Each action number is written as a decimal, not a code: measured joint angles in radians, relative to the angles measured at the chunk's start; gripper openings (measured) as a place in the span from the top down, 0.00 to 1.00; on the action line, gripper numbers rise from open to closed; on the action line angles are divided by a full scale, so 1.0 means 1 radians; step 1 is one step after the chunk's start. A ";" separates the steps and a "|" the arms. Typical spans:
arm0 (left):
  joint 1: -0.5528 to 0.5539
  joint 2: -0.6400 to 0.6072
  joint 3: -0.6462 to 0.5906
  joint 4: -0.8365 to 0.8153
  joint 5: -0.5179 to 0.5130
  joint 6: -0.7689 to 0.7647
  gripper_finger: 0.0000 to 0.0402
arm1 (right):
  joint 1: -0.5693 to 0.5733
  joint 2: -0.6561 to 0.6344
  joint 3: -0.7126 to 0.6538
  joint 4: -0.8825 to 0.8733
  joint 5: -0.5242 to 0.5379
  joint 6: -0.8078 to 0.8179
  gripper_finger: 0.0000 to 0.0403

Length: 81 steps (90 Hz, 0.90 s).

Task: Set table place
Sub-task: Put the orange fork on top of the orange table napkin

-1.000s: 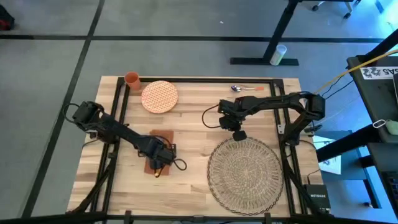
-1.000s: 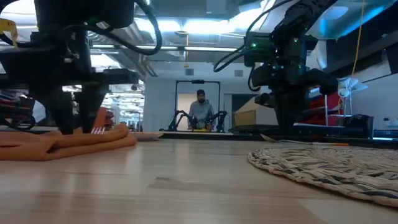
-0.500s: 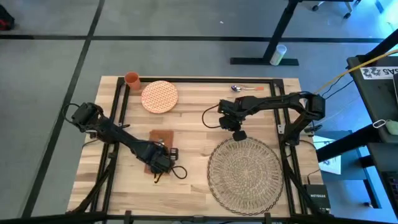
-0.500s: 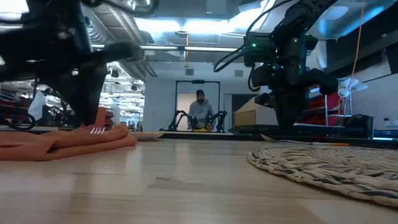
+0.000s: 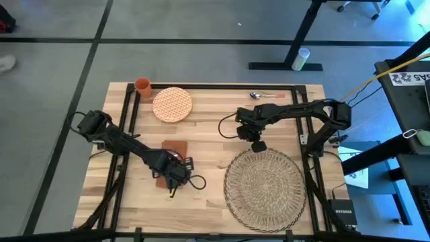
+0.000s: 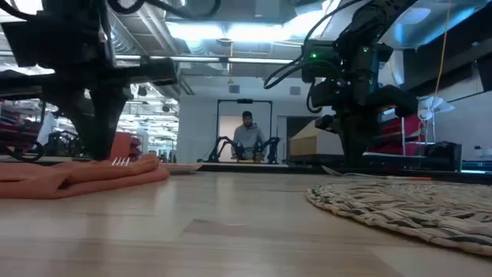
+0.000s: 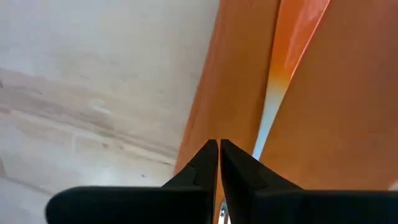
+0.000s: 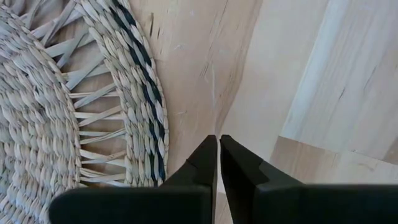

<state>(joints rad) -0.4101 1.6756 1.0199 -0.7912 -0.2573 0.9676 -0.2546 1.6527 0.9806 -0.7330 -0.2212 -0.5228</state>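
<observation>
While closed, the left gripper sits over the napkin. Right gripper: closed, empty, beside the mat. Risk: dragging napkin folds askew.

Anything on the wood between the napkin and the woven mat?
Nothing: the high view shows bare table planks between the rust-orange napkin and the woven mat.

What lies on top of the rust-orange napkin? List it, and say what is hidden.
On the napkin lies cutlery with an orange handle, its tines showing in the low view. The left gripper, fingers shut, hangs over the napkin's near end and covers that part from above.
</observation>
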 joint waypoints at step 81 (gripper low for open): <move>0.006 0.046 -0.002 -0.094 0.000 -0.091 1.00 | 0.000 0.000 0.000 -0.001 0.000 0.001 0.99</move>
<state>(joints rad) -0.4038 1.7214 1.0180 -0.8848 -0.2573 0.8766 -0.2546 1.6524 0.9806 -0.7341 -0.2211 -0.5221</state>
